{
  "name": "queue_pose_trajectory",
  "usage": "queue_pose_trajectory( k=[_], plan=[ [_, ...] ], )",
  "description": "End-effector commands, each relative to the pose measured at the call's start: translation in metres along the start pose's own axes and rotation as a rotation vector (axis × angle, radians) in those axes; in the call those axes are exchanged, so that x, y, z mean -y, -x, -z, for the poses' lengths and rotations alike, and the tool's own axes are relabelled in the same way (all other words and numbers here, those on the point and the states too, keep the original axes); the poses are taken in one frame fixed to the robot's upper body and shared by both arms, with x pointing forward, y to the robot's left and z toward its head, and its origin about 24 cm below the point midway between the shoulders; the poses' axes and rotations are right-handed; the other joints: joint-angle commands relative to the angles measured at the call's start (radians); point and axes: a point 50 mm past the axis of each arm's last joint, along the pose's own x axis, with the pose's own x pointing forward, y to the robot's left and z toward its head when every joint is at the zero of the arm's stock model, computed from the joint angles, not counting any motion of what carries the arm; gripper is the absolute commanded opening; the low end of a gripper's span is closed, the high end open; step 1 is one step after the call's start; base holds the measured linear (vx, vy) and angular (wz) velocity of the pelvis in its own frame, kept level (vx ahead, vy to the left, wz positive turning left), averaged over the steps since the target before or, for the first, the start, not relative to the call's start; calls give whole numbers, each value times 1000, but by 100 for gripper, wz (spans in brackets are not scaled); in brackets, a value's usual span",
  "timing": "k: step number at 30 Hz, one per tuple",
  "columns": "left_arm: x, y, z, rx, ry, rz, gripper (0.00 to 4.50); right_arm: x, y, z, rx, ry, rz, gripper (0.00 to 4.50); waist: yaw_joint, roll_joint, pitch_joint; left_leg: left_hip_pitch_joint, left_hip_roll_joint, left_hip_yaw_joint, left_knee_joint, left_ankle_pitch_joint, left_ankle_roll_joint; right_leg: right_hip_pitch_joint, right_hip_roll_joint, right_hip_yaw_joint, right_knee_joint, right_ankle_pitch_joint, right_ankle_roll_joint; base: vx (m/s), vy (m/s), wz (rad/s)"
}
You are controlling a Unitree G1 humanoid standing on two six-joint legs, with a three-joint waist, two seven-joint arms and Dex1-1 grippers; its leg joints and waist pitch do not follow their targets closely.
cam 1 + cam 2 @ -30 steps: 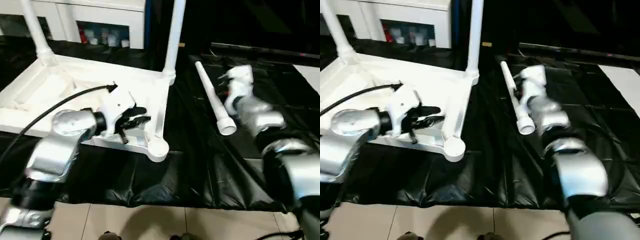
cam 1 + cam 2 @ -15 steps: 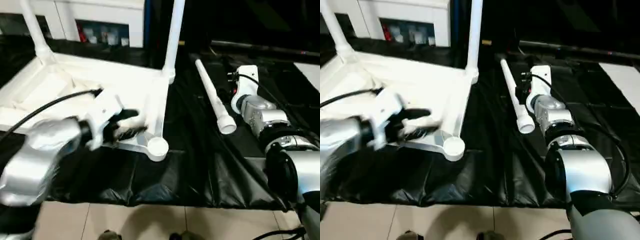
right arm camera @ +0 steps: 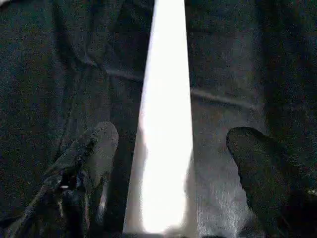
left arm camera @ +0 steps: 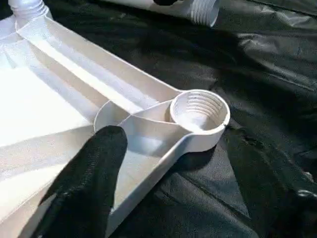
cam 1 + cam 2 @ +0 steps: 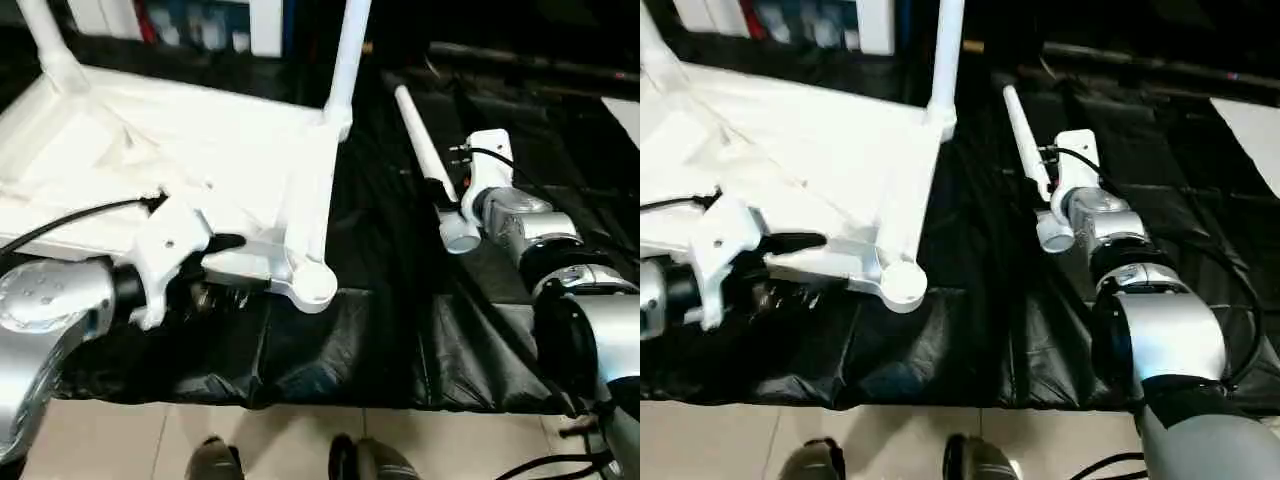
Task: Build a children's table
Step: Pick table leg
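Progress stood near halfway: two legs stood screwed into the upturned tabletop (image 5: 150, 150), its threaded corner socket (image 4: 199, 115) gaped empty just ahead of the spread left claw (image 4: 163, 193), while the spread right claw (image 3: 171, 163) straddled a loose leg (image 3: 168, 129) without pinching it.

A black, crinkled plastic cover (image 5: 380, 340) was spread over the large work table, and its front edge hung down in shiny folds. Below that edge lay a pale tiled floor (image 5: 290, 440), where the toes of two dark shoes (image 5: 375, 462) poked into sight. At the far side stood white cabinets (image 5: 265, 20) with small red and blue items (image 5: 190, 22) on a shelf.
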Motion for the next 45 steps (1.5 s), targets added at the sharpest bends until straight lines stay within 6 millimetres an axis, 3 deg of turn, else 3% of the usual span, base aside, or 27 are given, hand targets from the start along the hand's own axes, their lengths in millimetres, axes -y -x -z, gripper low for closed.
queue_pose_trajectory(
  k=[1, 10, 18, 19, 32, 34, 43, 44, 45],
  plan=[
    [3, 7, -4, -10, -14, 7, 386, 7, 3, -4, -35, -64, 8, 403, 0, 17, -69, 17, -24, 26, -59, -56, 15, 68, -35, 35, -41, 22, -235, 0, 0, 0],
    [4, 15, -7, -64, -17, 51, 386, 12, 8, 8, -193, -214, -40, 403, 0, 21, -56, 19, -25, 25, -62, -69, -9, 68, -36, 36, -42, 13, -241, 0, 0, 0],
    [4, 22, -8, -90, -13, 57, 386, 10, 9, 21, -282, -186, -70, 403, 2, 19, -46, 19, -24, 24, -65, -82, -25, 65, -40, 36, -46, -23, -229, 0, 0, 0],
    [4, 23, -8, -92, -13, 59, 392, 9, 9, 22, -288, -190, -74, 369, 2, 18, -45, 20, -24, 23, -65, -85, -26, 64, -40, 36, -46, -28, -228, 0, 0, 0],
    [3, 34, -8, -145, 8, 109, 392, 16, 13, 29, -313, -253, -77, 281, 4, 18, -48, 22, -24, 23, -67, -94, -49, 64, -41, 37, -48, -45, -221, 0, 0, 0],
    [4, 32, -9, -133, 11, 121, 392, 19, 14, 32, -317, -263, -61, 246, 4, 17, -48, 22, -24, 23, -67, -96, -52, 65, -41, 37, -48, -41, -222, 0, 0, 0],
    [3, 31, -10, -130, 5, 124, 392, 24, 14, 42, -315, -309, -16, 199, 8, 14, -53, 23, -24, 23, -67, -104, -57, 65, -41, 37, -50, -63, -212, 0, 0, 0],
    [1, 30, -10, -129, 2, 115, 392, 25, 14, 45, -305, -331, -7, 194, 10, 14, -64, 25, -24, 23, -65, -103, -59, 69, -42, 36, -47, -60, -213, 0, 0, 0],
    [1, 29, -10, -129, 1, 112, 392, 25, 14, 45, -301, -338, -5, 191, 10, 13, -61, 23, -24, 23, -65, -110, -61, 68, -41, 36, -48, -67, -211, 0, 0, 0]
  ],
)
